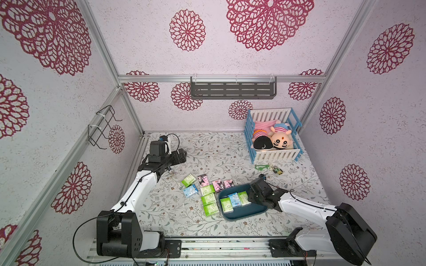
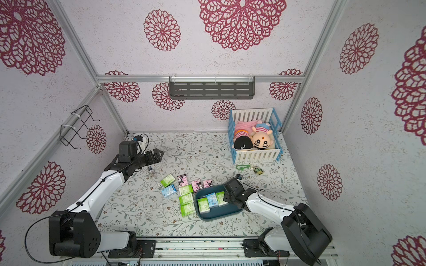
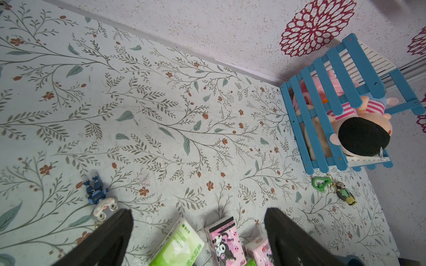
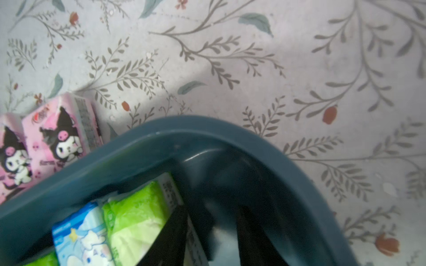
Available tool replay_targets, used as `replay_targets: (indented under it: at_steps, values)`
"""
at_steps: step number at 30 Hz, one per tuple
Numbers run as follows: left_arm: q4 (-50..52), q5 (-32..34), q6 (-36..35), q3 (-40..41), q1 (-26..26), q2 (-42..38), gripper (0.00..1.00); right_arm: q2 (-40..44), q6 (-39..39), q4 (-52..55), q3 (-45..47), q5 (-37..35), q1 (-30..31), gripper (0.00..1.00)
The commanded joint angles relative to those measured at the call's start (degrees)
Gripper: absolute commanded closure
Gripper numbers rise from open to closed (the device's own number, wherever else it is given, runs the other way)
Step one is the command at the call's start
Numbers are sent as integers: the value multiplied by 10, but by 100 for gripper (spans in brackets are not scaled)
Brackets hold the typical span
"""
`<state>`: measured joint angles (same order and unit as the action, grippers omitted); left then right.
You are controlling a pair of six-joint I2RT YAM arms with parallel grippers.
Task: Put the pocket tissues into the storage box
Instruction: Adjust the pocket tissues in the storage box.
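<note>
A: Any writing you can read?
B: Hardly. By the left wrist camera, a green pack [image 3: 177, 249] outside the box [image 1: 239, 216] shows a small white logo and a line of characters, too fine to make out. The pink pack [image 3: 224, 245] beside it has a black cartoon figure and tiny print along one end, also unreadable.
A: And inside the box?
B: Three lie side by side in its left part. There is a lime pack [image 1: 226, 204], a blue pack [image 4: 83, 237] with a white figure and a yellow star, then the end pack [image 4: 136, 221], green, with a block of fine print down its side. All of it is blurred and no word is legible.
A: Where is the right gripper [image 4: 213, 214]?
B: Down inside the box at its far right corner, right at the end pack. Its fingers [image 4: 170, 235] stand parted, pinching nothing. The pack's printed edge shows just beside one finger, and the other is clear of it.
A: The remaining packs?
B: On the table [image 1: 175, 214], all left of the box. A green row [image 1: 208, 200] of three lies just beside its left wall, with more pink ones just off its far left corner. The green pack and a loose blue pack [image 1: 190, 192] are farther left.
A: Left gripper [image 3: 198, 211]?
B: Well away, far left of the box and beyond it, fingers spread wide, gripping nothing.
</note>
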<state>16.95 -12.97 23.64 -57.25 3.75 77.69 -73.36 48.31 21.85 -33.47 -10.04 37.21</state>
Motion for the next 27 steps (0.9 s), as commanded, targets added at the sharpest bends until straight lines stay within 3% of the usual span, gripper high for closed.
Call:
replay_targets:
  at_steps: [1, 5, 7, 10, 11, 17, 27]
  values:
    - [-10, -1, -3, 3, -2, -10, 3, 41, -25, 52, -44, -34, 10, 54]
    - [-11, -3, -3, 2, -2, -6, 3, 63, -45, 90, -65, -40, 43, 56]
    - [-11, -3, -1, 1, -2, -4, 3, 64, -61, 89, -70, -14, 69, 67]
    - [-11, -3, -1, 0, -2, -1, 3, 51, -71, 82, -73, 38, 103, 96]
    - [-11, -3, -1, 0, -2, -1, 3, 45, -70, 80, -74, 55, 114, 100]
    - [-9, -2, -3, -1, -2, 2, 3, -5, -84, 65, -84, 123, 193, 100]
    - [-6, 3, -6, -1, -2, 2, 3, -71, -98, 49, -89, 152, 224, 100]
